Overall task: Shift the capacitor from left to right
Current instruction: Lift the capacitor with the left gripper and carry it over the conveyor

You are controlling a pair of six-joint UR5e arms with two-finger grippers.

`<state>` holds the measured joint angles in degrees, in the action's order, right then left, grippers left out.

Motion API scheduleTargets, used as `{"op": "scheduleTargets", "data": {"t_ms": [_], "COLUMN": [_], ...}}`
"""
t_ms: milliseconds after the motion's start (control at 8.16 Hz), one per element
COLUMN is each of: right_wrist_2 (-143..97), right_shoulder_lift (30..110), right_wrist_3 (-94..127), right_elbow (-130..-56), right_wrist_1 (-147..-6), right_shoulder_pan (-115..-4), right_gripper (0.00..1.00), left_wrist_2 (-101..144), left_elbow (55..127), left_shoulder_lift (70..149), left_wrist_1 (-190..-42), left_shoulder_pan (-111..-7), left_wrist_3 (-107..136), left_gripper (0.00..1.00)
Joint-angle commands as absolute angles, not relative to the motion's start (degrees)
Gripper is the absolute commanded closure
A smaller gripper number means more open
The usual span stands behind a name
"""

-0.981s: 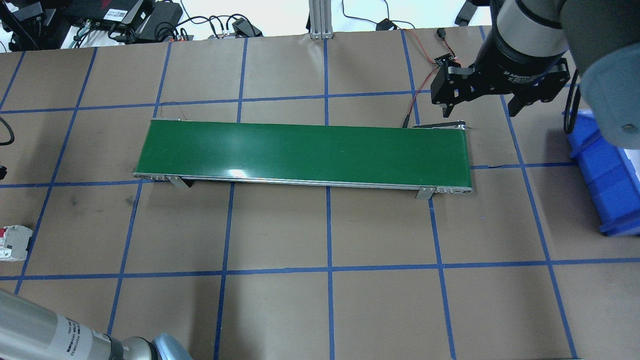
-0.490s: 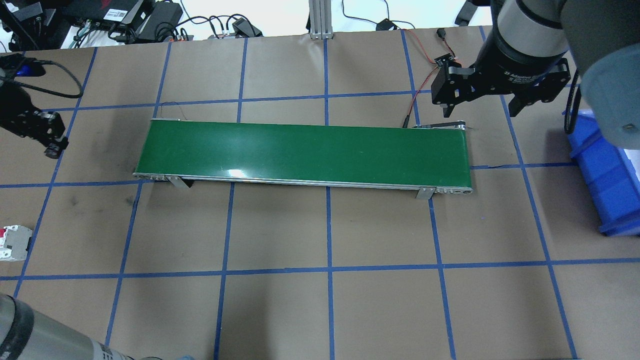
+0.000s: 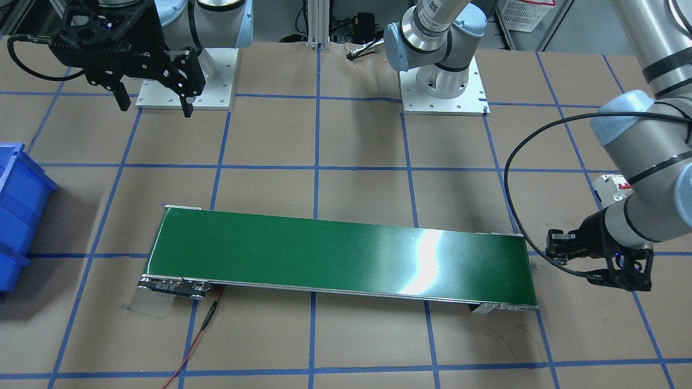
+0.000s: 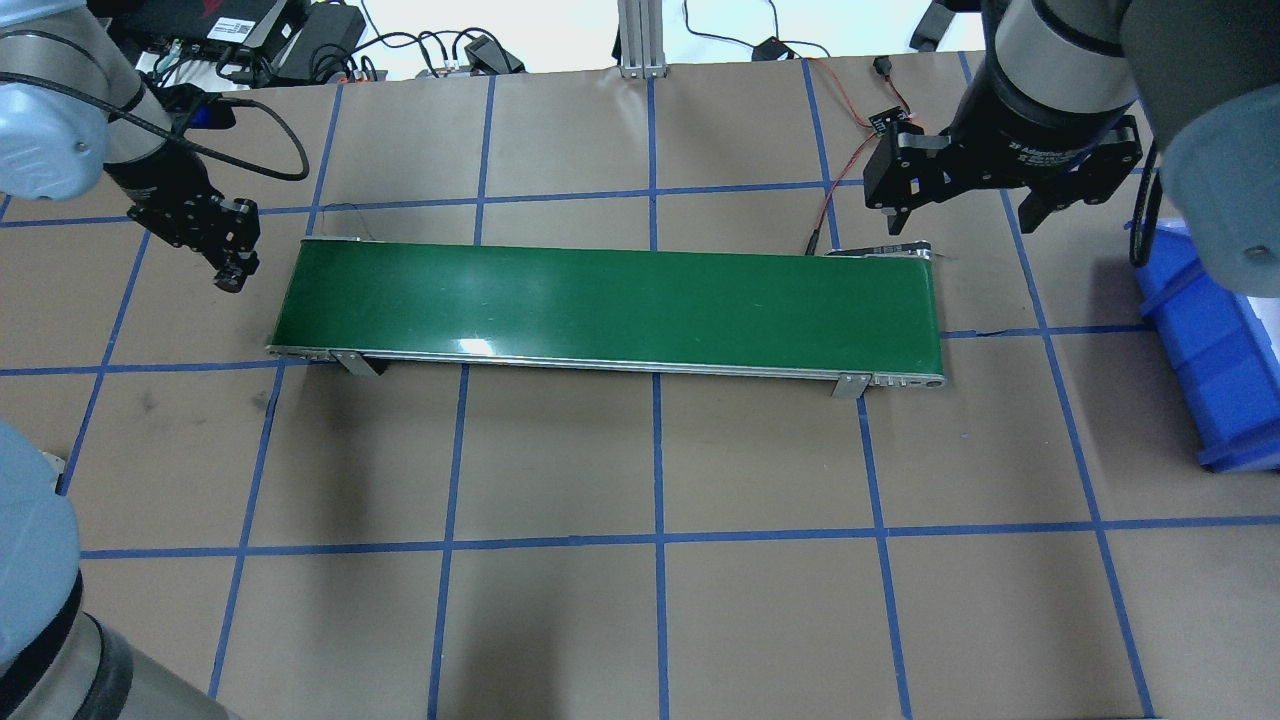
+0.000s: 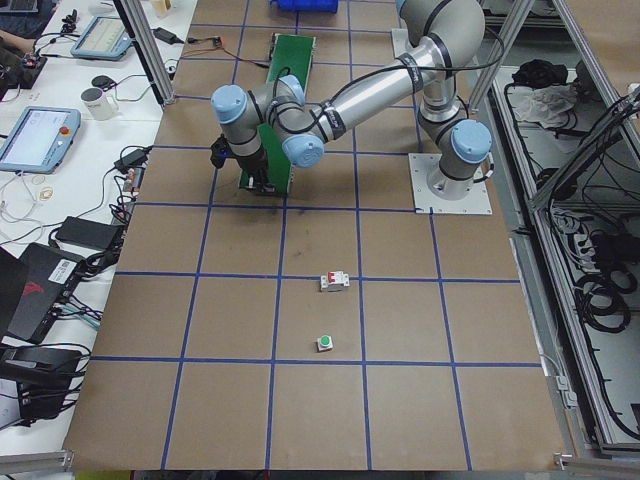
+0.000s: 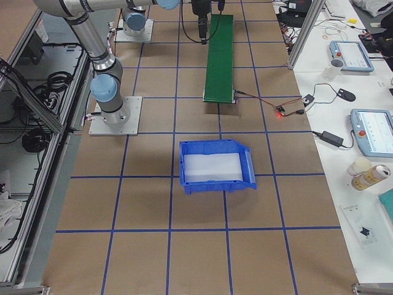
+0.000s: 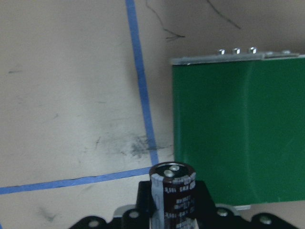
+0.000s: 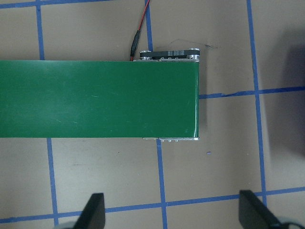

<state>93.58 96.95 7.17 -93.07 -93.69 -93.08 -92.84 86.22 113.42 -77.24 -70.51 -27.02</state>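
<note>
Left arm (image 3: 643, 178) and right arm (image 3: 219, 19): silver tubes, pale-blue joint caps, white screwed base plates (image 3: 216, 75). Left claw (image 4: 232, 272) and right claw (image 3: 155, 108): black. A black cable (image 3: 508, 170) loops from the left wrist.

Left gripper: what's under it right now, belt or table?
The left gripper hangs over brown table paper and blue tape, beside the green conveyor belt end. The held capacitor covers the spot directly below.

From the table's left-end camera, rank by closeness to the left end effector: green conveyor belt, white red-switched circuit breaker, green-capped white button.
1. Green conveyor belt, beside the left end effector.
2. White circuit breaker with red switches, toward the camera.
3. White green-capped push button, closest to camera.
</note>
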Motion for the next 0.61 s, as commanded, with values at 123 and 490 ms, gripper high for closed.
{"op": "scheduleTargets", "data": {"t_ms": [123, 490], "right_wrist_2": [93.60, 93.60], "right_shoulder_lift": [96.94, 96.94], "right_wrist_3": [7.21, 7.21], "right_elbow": [-93.08, -93.08], "right_wrist_1": [-93.69, -93.69], "right_shoulder_pan": [-93.08, -93.08], "right_gripper": [0.00, 0.00], "left_wrist_2": [-92.46, -92.37], "left_elbow": [86.66, 86.66], "left_shoulder_lift": [114.17, 116.71], "left_wrist_1": [-74.98, -70.96], "left_shoulder_pan": [-77.96, -78.05], "left_wrist_3": [-17.85, -18.36], "left_gripper": [1.00, 1.00]}}
